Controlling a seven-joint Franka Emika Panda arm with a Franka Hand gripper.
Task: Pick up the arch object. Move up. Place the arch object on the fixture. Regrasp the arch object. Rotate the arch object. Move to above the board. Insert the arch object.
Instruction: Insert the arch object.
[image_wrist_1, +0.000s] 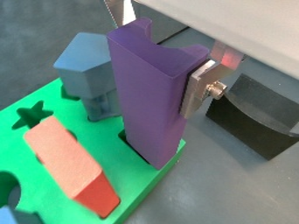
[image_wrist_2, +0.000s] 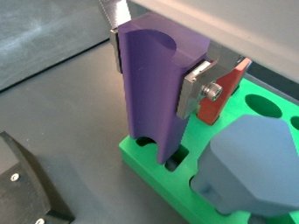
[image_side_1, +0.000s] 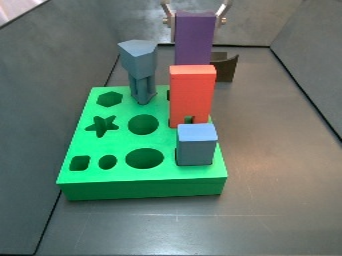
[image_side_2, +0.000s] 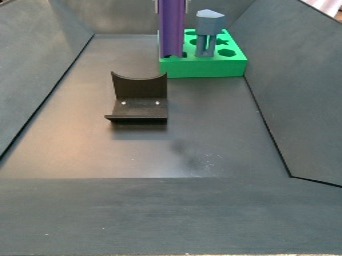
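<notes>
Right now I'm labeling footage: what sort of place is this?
Probably a robot test cell: grey walled floor, green board with shaped holes, dark fixture, and a claw holding the purple arch object at the board.

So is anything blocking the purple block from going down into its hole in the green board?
Nothing visible does. The gripper holds the arch object upright, its lower end still above the slot at the board's edge. The grey-blue column and red block stand beside it, apart.
</notes>
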